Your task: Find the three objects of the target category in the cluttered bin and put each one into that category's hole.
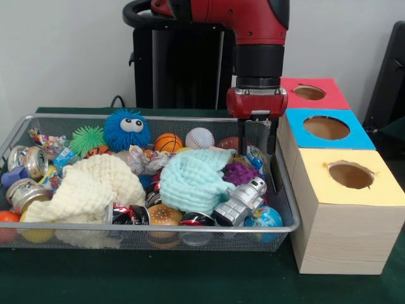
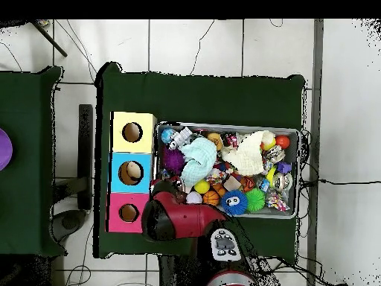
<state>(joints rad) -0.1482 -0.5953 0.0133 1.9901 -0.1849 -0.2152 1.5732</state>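
The silver wire-mesh bin (image 1: 288, 190) holds a heap of toys, cloths and cans; it also shows in the overhead view (image 2: 299, 173). Crumpled clear wrappers with coloured print lie at the far left (image 1: 48, 143), in the middle (image 1: 143, 158) and at the far right (image 1: 255, 158). My gripper (image 1: 257, 147) hangs over the bin's far right corner, just above that right wrapper, its fingers (image 1: 273, 138) apart with nothing seen between them. The red-topped box (image 1: 329, 95) with its round hole (image 1: 309, 92) stands farthest back, right of the gripper. In the overhead view the arm (image 2: 182, 220) hides the gripper.
A blue-topped box (image 1: 357, 136) and a yellow-topped box (image 1: 380, 193) stand in a row in front of the red one. In the bin are a cream cloth (image 1: 88, 187), a mint cloth (image 1: 193, 180), a silver toy robot (image 1: 240, 201), a blue fuzzy ball (image 1: 126, 130), cans (image 1: 28, 161) and small balls.
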